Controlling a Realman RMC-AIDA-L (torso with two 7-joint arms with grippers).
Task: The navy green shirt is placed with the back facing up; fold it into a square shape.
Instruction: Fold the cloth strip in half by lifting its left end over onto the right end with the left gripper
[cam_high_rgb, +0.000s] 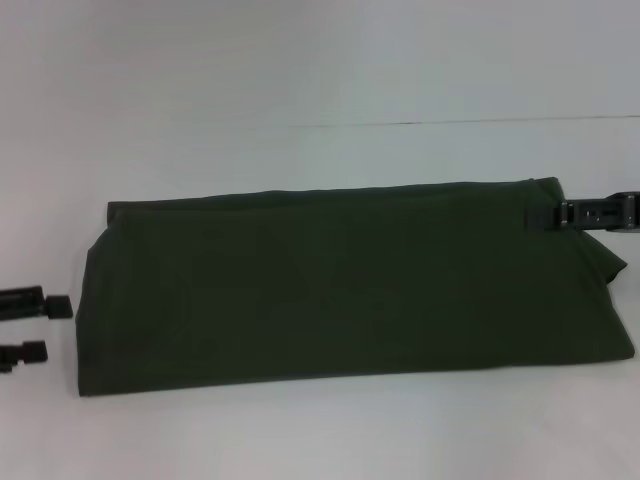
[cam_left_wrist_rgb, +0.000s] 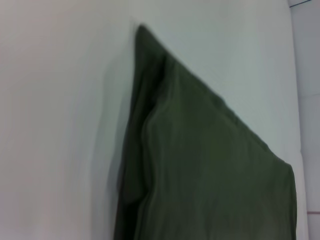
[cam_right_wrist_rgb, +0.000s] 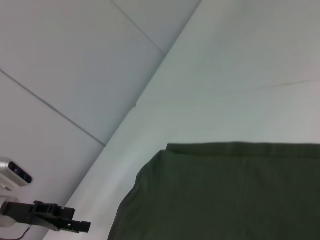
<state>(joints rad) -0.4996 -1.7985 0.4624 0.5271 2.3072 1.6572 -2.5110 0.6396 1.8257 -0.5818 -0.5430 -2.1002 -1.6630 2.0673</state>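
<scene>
Left gripper (cam_high_rgb: 45, 328) waits near the table's (cam_high_rgb: 300, 440) left edge, fingers spread, just beside the navy green shirt (cam_high_rgb: 340, 290) (folded into a long band). Farther back, right gripper (cam_high_rgb: 545, 215) is at its far right corner; grip unclear.

This looks like a robot test room or lab, not a home. A plain white desk (cam_high_rgb: 300, 110) fills the head view, bare and evenly lit, with a faint seam across its far part. The right wrist view shows pale floor or wall panels (cam_right_wrist_rgb: 65, 75) with thin dark joints beyond the desk's edge. Black robot pincers reach in from both sides, the left pincer (cam_high_rgb: 35, 325) and the right pincer (cam_high_rgb: 590, 213), and only a dark green shirt (cam_high_rgb: 340, 290) lies there.
</scene>
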